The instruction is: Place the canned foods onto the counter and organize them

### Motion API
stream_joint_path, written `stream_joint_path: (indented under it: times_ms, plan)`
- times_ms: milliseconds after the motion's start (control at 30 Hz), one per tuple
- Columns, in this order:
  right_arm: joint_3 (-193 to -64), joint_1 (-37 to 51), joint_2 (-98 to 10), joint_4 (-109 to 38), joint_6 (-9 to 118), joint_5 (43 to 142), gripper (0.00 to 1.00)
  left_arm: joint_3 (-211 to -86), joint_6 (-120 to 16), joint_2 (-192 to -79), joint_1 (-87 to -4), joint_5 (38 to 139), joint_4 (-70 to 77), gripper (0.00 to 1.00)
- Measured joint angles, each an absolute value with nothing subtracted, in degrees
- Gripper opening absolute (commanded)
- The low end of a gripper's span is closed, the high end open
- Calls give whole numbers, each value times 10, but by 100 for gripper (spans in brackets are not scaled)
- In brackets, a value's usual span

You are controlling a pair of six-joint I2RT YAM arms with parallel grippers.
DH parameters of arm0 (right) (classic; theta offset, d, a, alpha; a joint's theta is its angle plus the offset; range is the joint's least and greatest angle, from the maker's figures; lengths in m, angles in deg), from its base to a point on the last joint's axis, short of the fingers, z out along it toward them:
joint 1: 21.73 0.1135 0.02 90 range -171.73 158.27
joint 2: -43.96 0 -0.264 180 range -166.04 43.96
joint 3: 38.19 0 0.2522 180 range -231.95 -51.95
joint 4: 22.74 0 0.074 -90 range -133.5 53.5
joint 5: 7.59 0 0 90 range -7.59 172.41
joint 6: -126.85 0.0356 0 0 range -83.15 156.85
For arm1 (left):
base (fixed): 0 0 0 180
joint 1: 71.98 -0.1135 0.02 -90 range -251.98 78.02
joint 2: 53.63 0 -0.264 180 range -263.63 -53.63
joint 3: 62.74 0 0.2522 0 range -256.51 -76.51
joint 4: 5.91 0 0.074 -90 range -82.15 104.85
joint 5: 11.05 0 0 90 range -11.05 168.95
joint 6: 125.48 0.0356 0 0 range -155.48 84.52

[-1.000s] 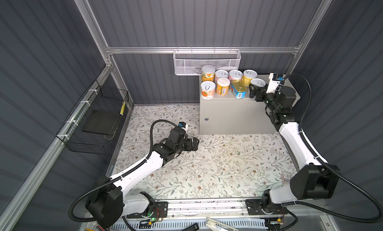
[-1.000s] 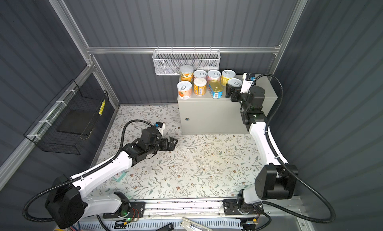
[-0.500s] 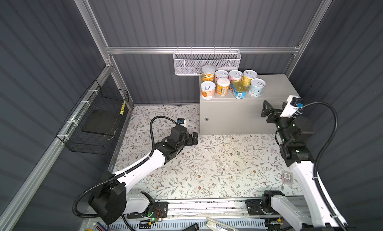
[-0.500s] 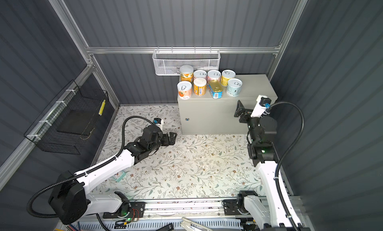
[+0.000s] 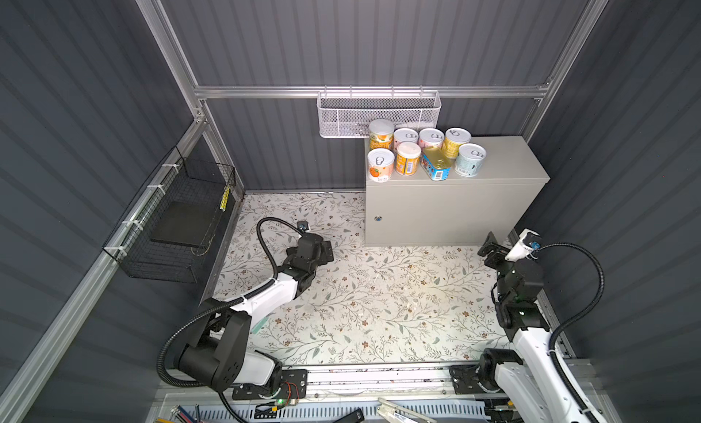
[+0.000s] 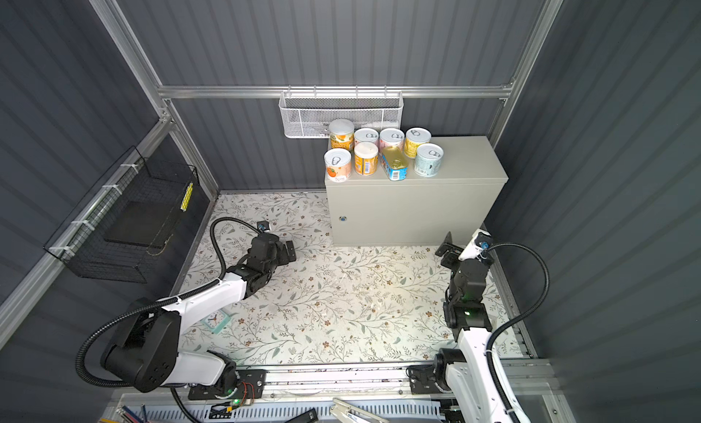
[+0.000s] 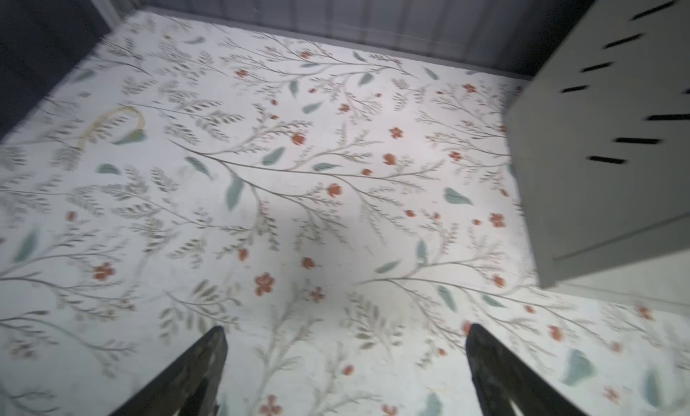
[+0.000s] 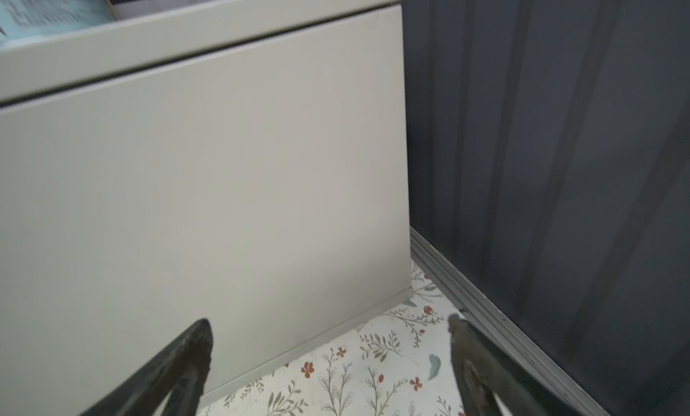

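The canned foods stand in two rows at the left end of the beige counter point(image 5: 504, 163) top in both top views. The back row runs from an orange white-lidded can point(image 5: 381, 134) to a yellow can point(image 5: 457, 140). The front row holds an orange-pink can point(image 5: 380, 166), the flat blue oblong tin point(image 5: 436, 165) and a pale-blue can point(image 5: 470, 161). My left gripper point(image 5: 327, 251) hangs open over the floral floor, left of the counter point(image 7: 597, 171), with nothing between its jaws. My right gripper point(image 5: 491, 250) is open and empty, low by the counter's point(image 8: 224, 171) front right corner.
A white mesh basket point(image 5: 379, 111) hangs on the back wall just above the cans. A black wire basket point(image 5: 178, 220) is fixed to the left wall. A small teal clock point(image 6: 214, 320) lies on the floral floor point(image 5: 379, 307) under the left arm. Dark ribbed walls enclose the cell.
My right gripper has left the pale-blue can on the counter top and drawn back and down, still well above the floor, by the counter's right front corner. The left gripper shifted slightly toward the back.
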State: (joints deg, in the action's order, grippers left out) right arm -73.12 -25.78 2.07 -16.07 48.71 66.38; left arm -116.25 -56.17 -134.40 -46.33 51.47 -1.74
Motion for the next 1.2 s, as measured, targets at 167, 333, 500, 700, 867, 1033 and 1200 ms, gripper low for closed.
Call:
stream_joint_path:
  times_ms: [167, 333, 500, 700, 867, 1033, 1200]
  plan:
    - [-698, -259, -13, -111, 487, 641, 99, -1108, -509, -1343, -519, 463, -74, 100]
    - [-675, -259, -67, -61, 494, 624, 99, -1076, -459, -1343, -554, 429, -161, 100]
    - [-651, -261, -133, 0, 502, 624, 99, -1021, -398, -1411, -555, 410, -296, 100]
    - [-642, -261, -218, 78, 503, 620, 99, -1012, -342, -1457, -557, 413, -382, 100]
    - [-638, -261, -294, 155, 500, 621, 99, -945, -326, -1498, -583, 445, -538, 100]
    - [-640, -261, -319, 177, 495, 629, 99, -947, -328, -1523, -617, 494, -569, 100]
    - [-650, -261, -329, 185, 479, 663, 99, -984, -326, -1523, -627, 550, -540, 100]
